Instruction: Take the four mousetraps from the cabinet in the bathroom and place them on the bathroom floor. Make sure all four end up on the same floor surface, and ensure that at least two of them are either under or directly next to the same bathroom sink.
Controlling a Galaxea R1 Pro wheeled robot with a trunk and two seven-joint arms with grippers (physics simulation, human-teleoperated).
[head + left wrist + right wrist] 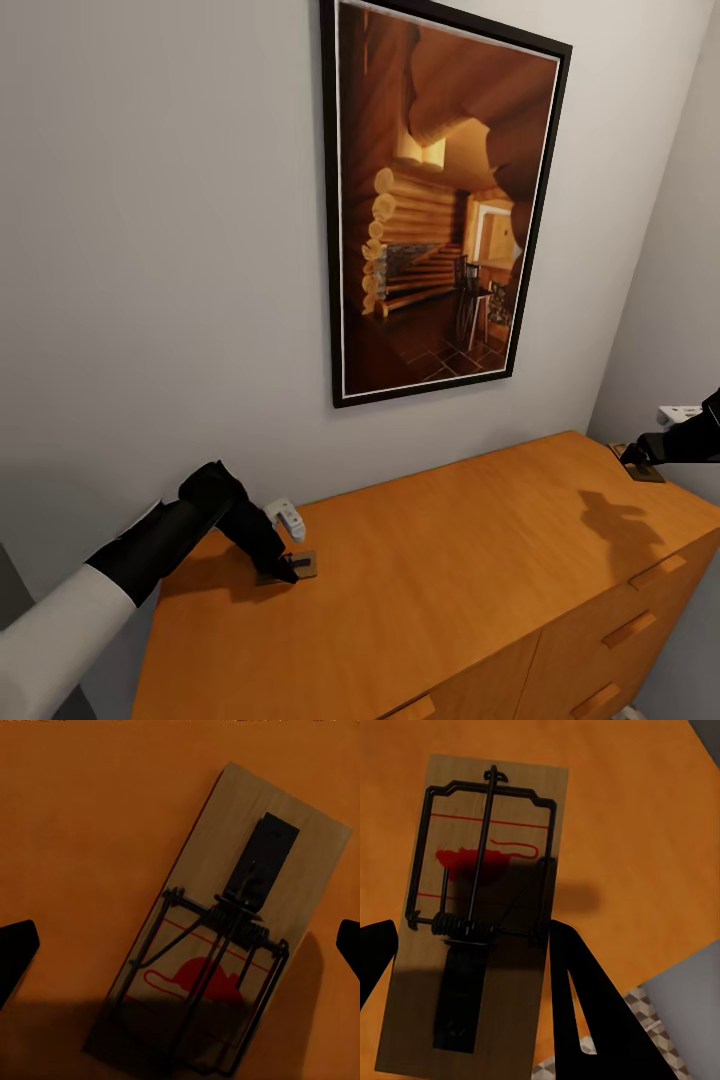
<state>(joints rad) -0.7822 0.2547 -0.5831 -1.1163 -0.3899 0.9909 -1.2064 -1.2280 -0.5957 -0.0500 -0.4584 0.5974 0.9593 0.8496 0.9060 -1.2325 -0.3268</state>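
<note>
On the orange-brown cabinet (450, 560) lie two mousetraps, flat tan boards with dark wire. One mousetrap (303, 565) (225, 922) rests near the cabinet's left back edge. My left gripper (287, 575) (180, 949) hangs over it, open, its fingertips (16, 949) far apart on either side. The other mousetrap (645, 470) (472, 907) lies at the cabinet's right back corner. My right gripper (632, 458) (472, 926) is down on it, and its fingers (577, 997) touch both long edges of the board.
A large framed picture (440, 200) hangs on the grey wall behind the cabinet. Drawer fronts with bar handles (630, 630) face me at the lower right. Past the cabinet's right end, patterned bathroom floor (649, 1020) shows below a grey wall (690, 975).
</note>
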